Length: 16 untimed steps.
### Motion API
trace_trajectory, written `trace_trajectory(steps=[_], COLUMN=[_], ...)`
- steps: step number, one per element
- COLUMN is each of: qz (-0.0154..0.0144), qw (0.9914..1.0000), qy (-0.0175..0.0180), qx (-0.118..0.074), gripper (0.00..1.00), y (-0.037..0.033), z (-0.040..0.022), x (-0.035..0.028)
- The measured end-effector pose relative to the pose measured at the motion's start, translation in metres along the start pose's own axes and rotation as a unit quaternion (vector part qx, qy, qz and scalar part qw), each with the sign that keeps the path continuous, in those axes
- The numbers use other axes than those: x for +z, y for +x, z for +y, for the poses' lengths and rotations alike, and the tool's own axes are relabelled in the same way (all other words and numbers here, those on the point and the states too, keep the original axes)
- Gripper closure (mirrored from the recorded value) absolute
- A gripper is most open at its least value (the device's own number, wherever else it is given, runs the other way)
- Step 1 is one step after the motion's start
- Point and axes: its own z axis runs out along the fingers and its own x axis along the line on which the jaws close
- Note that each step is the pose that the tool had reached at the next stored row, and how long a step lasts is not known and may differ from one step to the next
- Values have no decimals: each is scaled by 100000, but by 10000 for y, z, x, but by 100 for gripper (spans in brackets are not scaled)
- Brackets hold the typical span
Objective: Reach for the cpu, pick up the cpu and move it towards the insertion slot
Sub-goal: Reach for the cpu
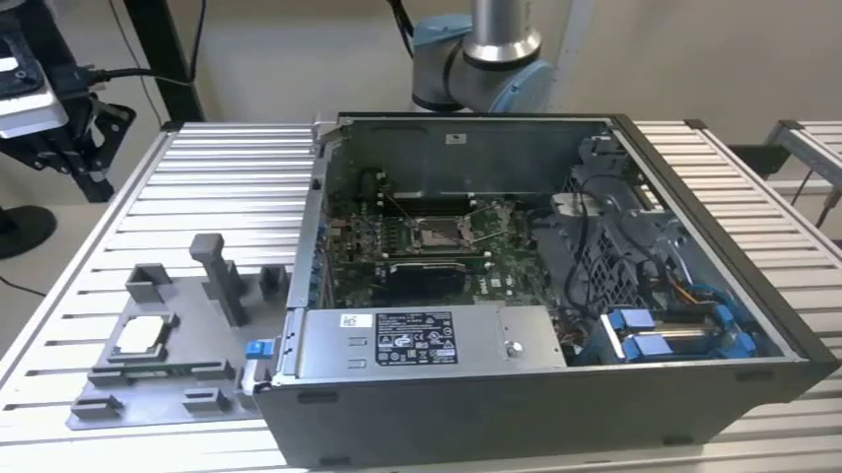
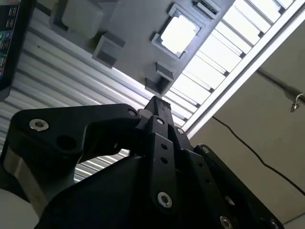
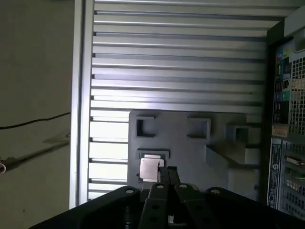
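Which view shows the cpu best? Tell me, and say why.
The first wrist view: the cpu lies face-on in its grey holder, silver face distinct, the tool close beside it. The second wrist view shows the cpu whole but washed white. The exterior view shows it far off, on the holder at that view's left.

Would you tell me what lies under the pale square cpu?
The pale square cpu sits in a raised frame on the grey plastic fixture plate; whatever lies directly beneath it is hidden.
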Motion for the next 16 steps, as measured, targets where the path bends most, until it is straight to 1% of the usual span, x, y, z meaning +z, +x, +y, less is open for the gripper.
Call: trace_trajectory(steps=[3, 13, 14, 16], qz=[-1, -1, 1, -1], qw=[100000, 100000, 100000, 100000], qy=[-12, -16, -14, -16], qx=[1, -3, -5, -6], gripper=[100, 100, 0, 0], y=[33, 36, 35, 36], z=[-33, -35, -35, -35], x=[4, 5, 5, 5])
